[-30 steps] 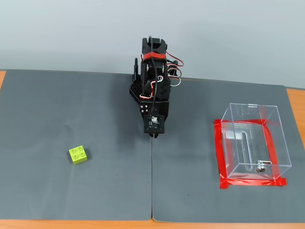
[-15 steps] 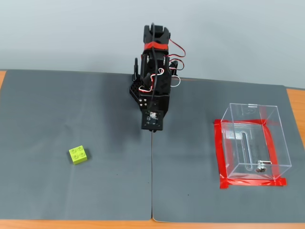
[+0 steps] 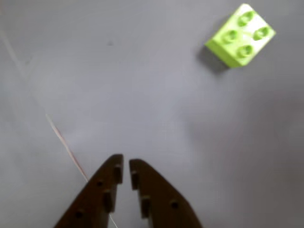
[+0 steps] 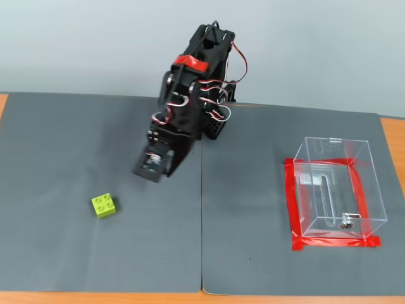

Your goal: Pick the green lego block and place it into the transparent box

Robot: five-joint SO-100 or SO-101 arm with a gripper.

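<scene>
The green lego block (image 4: 104, 205) lies on the dark grey mat at the left, studs up. In the wrist view the block (image 3: 241, 35) sits at the top right, well ahead of and to the right of my gripper (image 3: 126, 167). The fingers are brown, nearly touching, with nothing between them. In the fixed view the gripper (image 4: 157, 176) hangs above the mat, up and to the right of the block and apart from it. The transparent box (image 4: 370, 190) stands empty at the right.
Red tape (image 4: 290, 209) frames the box's base on the mat. A seam (image 4: 202, 240) between two mats runs down the middle; this seam (image 3: 61, 137) shows as a thin line left of the fingers. Orange table edge (image 4: 392, 136) shows at the right.
The arm has swung left from the middle seam toward the block and tilted. The block and the box have not moved.
</scene>
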